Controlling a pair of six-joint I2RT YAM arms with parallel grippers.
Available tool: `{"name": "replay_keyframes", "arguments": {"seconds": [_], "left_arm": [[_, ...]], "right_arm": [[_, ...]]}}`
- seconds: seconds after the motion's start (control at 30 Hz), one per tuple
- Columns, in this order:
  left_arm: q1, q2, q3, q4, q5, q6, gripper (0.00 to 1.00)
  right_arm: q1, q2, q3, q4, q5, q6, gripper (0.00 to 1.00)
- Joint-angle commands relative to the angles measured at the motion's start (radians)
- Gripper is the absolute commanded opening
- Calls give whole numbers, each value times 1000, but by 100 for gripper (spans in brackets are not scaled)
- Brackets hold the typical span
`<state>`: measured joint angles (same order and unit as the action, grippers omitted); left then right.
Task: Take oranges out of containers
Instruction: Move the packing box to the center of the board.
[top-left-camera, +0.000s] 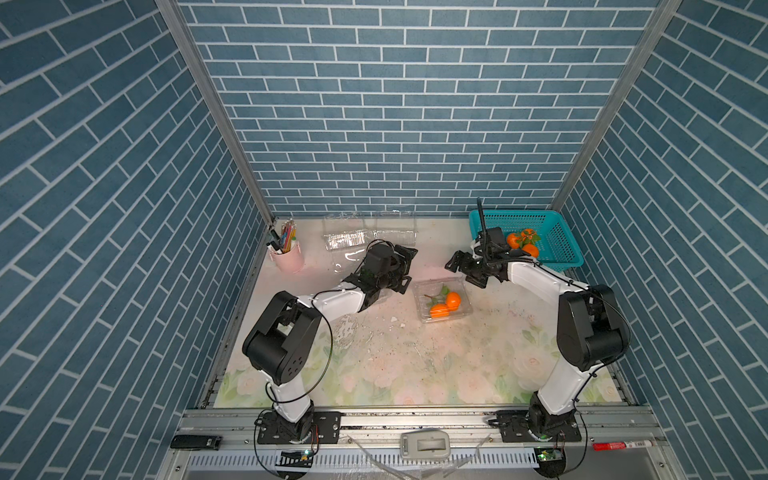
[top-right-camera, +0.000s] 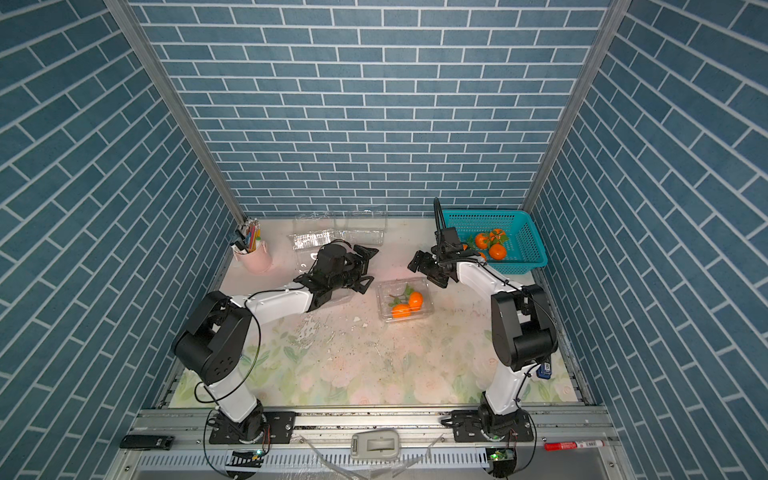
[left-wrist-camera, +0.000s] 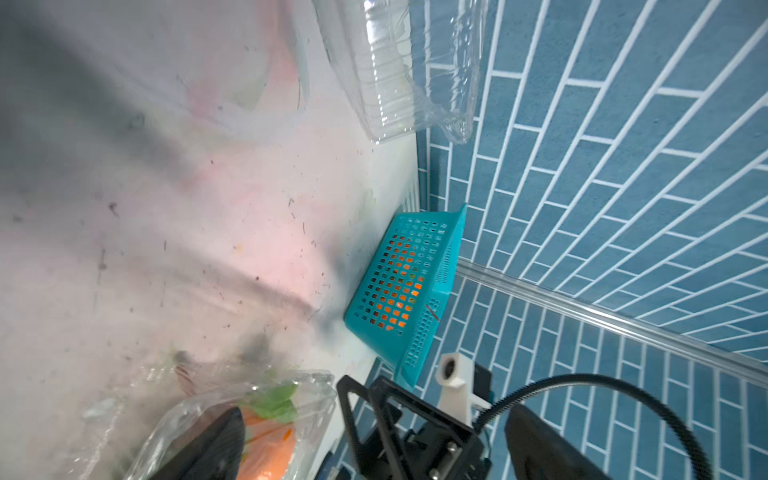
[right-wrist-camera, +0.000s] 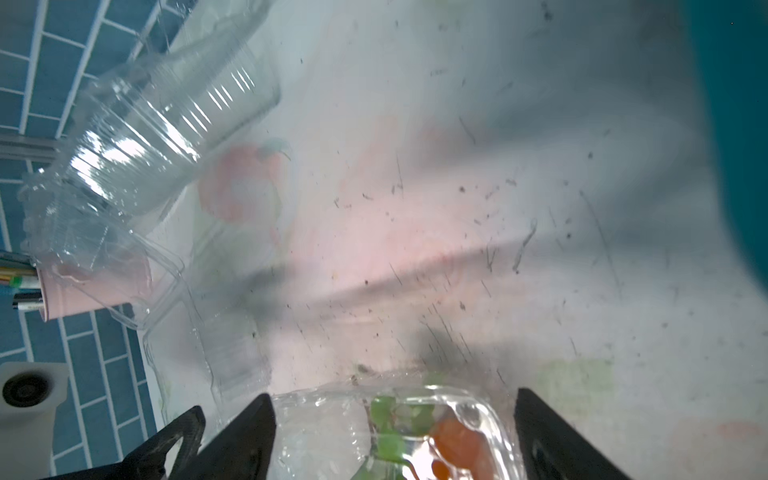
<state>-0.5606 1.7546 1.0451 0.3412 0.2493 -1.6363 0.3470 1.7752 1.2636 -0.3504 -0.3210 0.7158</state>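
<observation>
We note container with oranges mid-frame, just below gap between left pincer, right pincer; both wide, empty.

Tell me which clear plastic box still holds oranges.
The box alone at the middle of the table: two oranges lie inside. The other clear boxes, toward the back wall, are empty.

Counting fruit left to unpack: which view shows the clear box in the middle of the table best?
A top view: the whole container shows, with two oranges and green leaves inside. The left wrist view catches only a blurred, partly hidden corner of it; the right wrist view only its near end, close up and blurred.
</observation>
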Motion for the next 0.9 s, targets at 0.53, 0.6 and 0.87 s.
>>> {"name": "replay_keyframes", "arguments": {"seconds": [0.53, 0.6, 0.87], "left_arm": [[20, -121, 85, -648, 223, 795, 99], [11, -100, 81, -644, 234, 797, 99], [-38, 28, 95, -503, 286, 742, 99]], "right_arm": [[21, -176, -206, -12, -13, -115, 90], [30, -161, -213, -1, -22, -115, 89], [70, -122, -241, 101, -54, -21, 84]]}}
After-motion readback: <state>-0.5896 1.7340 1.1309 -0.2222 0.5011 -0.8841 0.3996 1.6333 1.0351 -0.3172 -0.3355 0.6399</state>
